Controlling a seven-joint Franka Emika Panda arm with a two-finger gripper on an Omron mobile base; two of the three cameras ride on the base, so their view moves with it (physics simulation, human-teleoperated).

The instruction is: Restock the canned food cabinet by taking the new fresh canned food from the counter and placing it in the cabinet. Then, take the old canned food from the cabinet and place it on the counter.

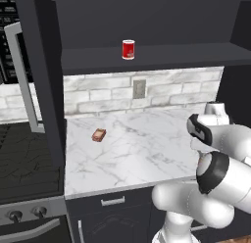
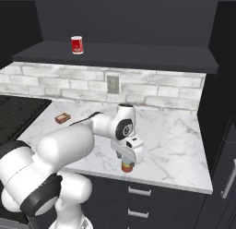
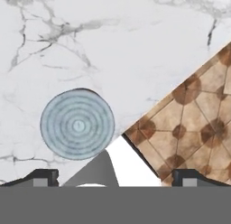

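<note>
A white marble desk (image 1: 132, 154) with grey veins is running under a pale brick wall (image 1: 98, 96) carrying one grey outlet (image 1: 139, 88); dark drawers (image 2: 152, 209) with silver handles are sitting beneath it, and in the hand view a brown patterned tile floor (image 3: 198, 123) is showing past the desk's edge. On the left a black stove (image 1: 24, 158) is standing beside the desk; above, a dark cabinet (image 1: 162, 57) is spreading its deep shelf board across the wall.

Counting left to right: one flat brown packet (image 1: 99, 134) is lying on the desk, well apart from everything else; one red can (image 1: 128, 49) with whitish rims is standing upright on the cabinet shelf, its pale label mark too small to read; one orange-red can (image 2: 126, 166) is standing upright near the front edge of the desk, and its ribbed grey lid (image 3: 77, 124) is facing the hand view.

The gripper (image 2: 127, 159) is hanging directly over the orange-red can with its jaws spread wide; in the hand view the can is lying toward one finger rather than centred, and whether the fingers are touching it cannot be told; no writing is legible anywhere.
</note>
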